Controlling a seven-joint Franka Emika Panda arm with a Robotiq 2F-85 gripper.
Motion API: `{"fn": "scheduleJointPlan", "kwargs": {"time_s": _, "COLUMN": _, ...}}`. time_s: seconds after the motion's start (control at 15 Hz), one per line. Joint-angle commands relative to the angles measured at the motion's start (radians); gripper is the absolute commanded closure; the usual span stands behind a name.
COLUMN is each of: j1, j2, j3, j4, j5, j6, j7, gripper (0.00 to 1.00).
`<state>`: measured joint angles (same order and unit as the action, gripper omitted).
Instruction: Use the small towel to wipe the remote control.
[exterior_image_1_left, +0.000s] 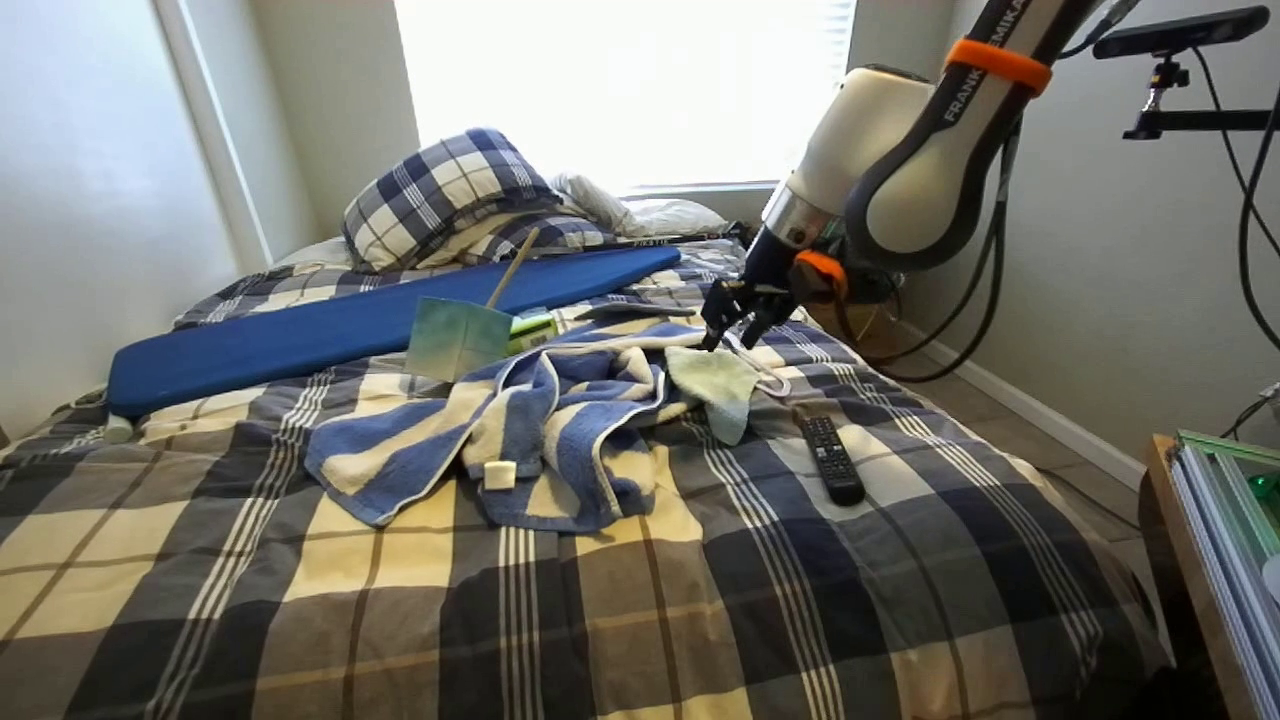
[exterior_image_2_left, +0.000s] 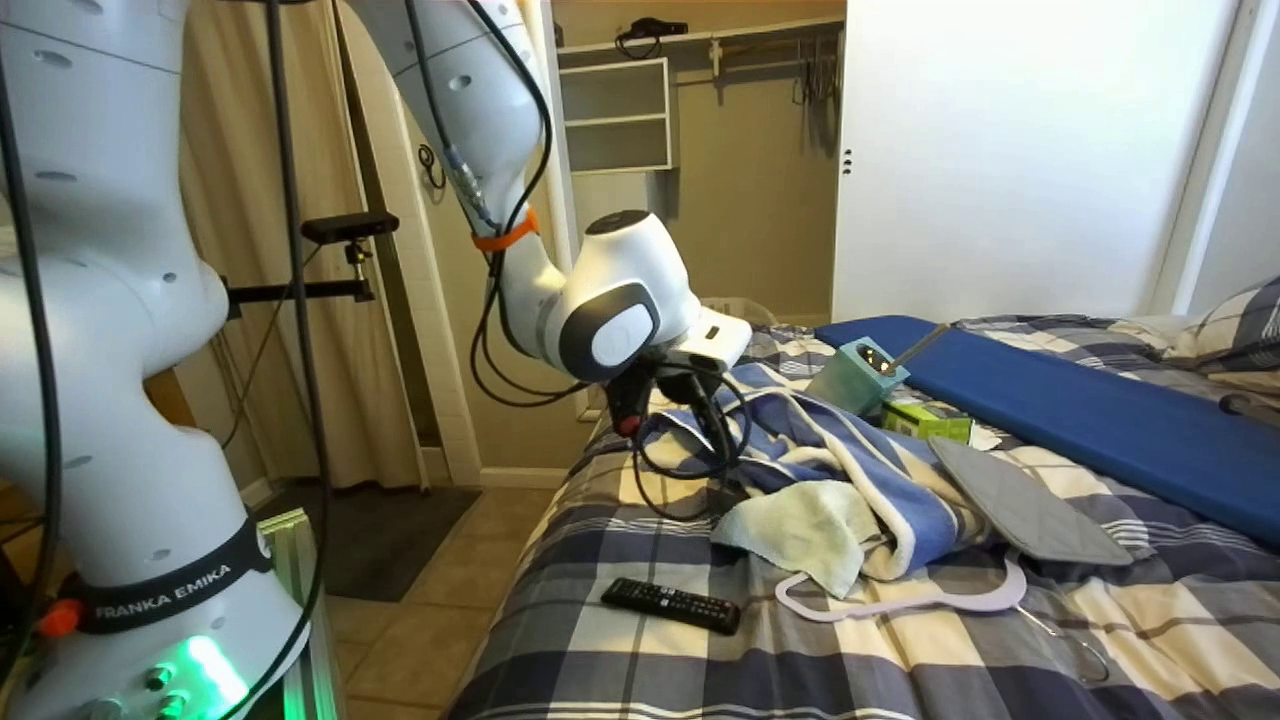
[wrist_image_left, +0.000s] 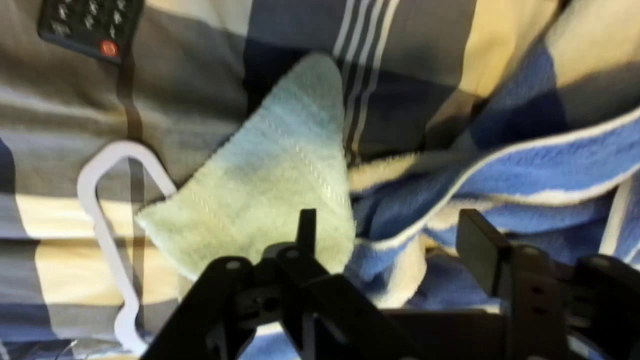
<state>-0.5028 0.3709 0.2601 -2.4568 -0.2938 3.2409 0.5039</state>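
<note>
End effector (wrist_image_left: 388, 225) spread, holding nothing; in wrist view we have the small towel (wrist_image_left: 275, 175) mostly left of the gap, remote control (wrist_image_left: 90, 25) beyond.

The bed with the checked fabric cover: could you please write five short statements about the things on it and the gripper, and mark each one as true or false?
1. The slim black remote control lies apart from the small pale grey-green cloth. True.
2. The jaws are shut on the cloth. False: the black gripper is open.
3. The blue-and-cream striped towel is larger than the cloth. True.
4. The remote control lies face down. False: it lies face up.
5. The pale, narrow clothes hanger lies partly under the cloth. True.
</note>
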Motion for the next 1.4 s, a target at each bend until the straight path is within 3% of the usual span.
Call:
{"fn": "scheduleJointPlan", "kwargs": {"time_s": 0.0, "j1": -0.235, "j2": -0.106, "j3": 0.222, "j4": -0.139, "j5": 0.002, "j6": -0.195, "j7": -0.05, "gripper": 0.0}}
{"fn": "scheduleJointPlan", "kwargs": {"time_s": 0.07, "j1": -0.292, "j2": -0.141, "j3": 0.277, "j4": -0.168, "j5": 0.033, "j6": -0.269, "j7": -0.07, "gripper": 0.0}}
{"fn": "scheduleJointPlan", "kwargs": {"time_s": 0.2, "j1": -0.336, "j2": -0.263, "j3": 0.32, "j4": -0.223, "j5": 0.072, "j6": -0.419, "j7": -0.054, "gripper": 0.0}}
{"fn": "scheduleJointPlan", "kwargs": {"time_s": 0.53, "j1": -0.325, "j2": -0.512, "j3": 0.332, "j4": -0.276, "j5": 0.001, "j6": -0.559, "j7": 0.071, "gripper": 0.0}}
{"fn": "scheduleJointPlan", "kwargs": {"time_s": 0.6, "j1": -0.135, "j2": -0.566, "j3": 0.157, "j4": -0.287, "j5": 0.006, "j6": -0.574, "j7": 0.071, "gripper": 0.0}}
{"fn": "scheduleJointPlan", "kwargs": {"time_s": 0.67, "j1": -0.096, "j2": -0.618, "j3": 0.135, "j4": -0.307, "j5": 0.014, "j6": -0.582, "j7": 0.052, "gripper": 0.0}}
{"fn": "scheduleJointPlan", "kwargs": {"time_s": 0.87, "j1": 0.104, "j2": -0.772, "j3": -0.002, "j4": -0.366, "j5": 0.044, "j6": -0.598, "j7": -0.007, "gripper": 0.0}}
{"fn": "scheduleJointPlan", "kwargs": {"time_s": 0.93, "j1": 0.153, "j2": -0.77, "j3": -0.028, "j4": -0.289, "j5": 0.048, "j6": -0.639, "j7": -0.031, "gripper": 0.0}}
{"fn": "scheduleJointPlan", "kwargs": {"time_s": 1.0, "j1": 0.214, "j2": -0.814, "j3": -0.066, "j4": -0.298, "j5": 0.079, "j6": -0.648, "j7": -0.094, "gripper": 0.0}}
{"fn": "scheduleJointPlan", "kwargs": {"time_s": 1.07, "j1": 0.162, "j2": -0.719, "j3": -0.047, "j4": -0.293, "j5": 0.006, "j6": -0.605, "j7": 0.007, "gripper": 0.0}}
{"fn": "scheduleJointPlan", "kwargs": {"time_s": 1.2, "j1": 0.218, "j2": -0.783, "j3": -0.069, "j4": -0.286, "j5": 0.035, "j6": -0.634, "j7": -0.036, "gripper": 0.0}}
{"fn": "scheduleJointPlan", "kwargs": {"time_s": 1.33, "j1": 0.226, "j2": -0.804, "j3": -0.074, "j4": -0.289, "j5": 0.041, "j6": -0.642, "j7": -0.05, "gripper": 0.0}}
